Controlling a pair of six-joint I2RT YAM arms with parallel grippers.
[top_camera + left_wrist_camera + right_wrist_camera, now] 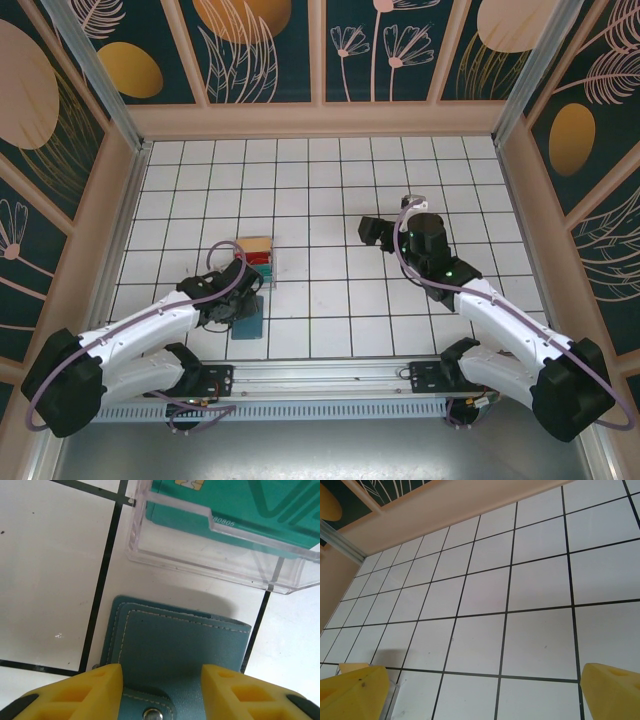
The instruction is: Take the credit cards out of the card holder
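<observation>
Down at the near edge of the table (350, 180), left of centre, the left gripper (161, 671) hangs right over the card holder (175, 645). The teal sleeve lies flat on the tiles. The yellow fingers (95, 690) stand partway apart over its far half, with the snap stud (148, 713) between them. Whether they have a pinch on the flap or merely hover, I cannot tell. The credit cards, I judge, are hidden inside the sleeve. Just beyond the holder's far edge sits the clear tray (150, 560), a teal card (280, 515) lying in it.

The right gripper (485, 677) is out over bare tile right of centre, well apart from the holder. Its jaws are spread wide and grasp nothing.

Now the hazards. The sleeve is flat and soft on smooth tile, so fingers pressing down could skate it toward the near edge instead of lifting the flap. A squeeze across the whole body would clamp the cards inside. The stud looks fastened, and a pull on it could drag the holder along, since nothing braces it. And that tray is close: a forward nudge knocks it.
</observation>
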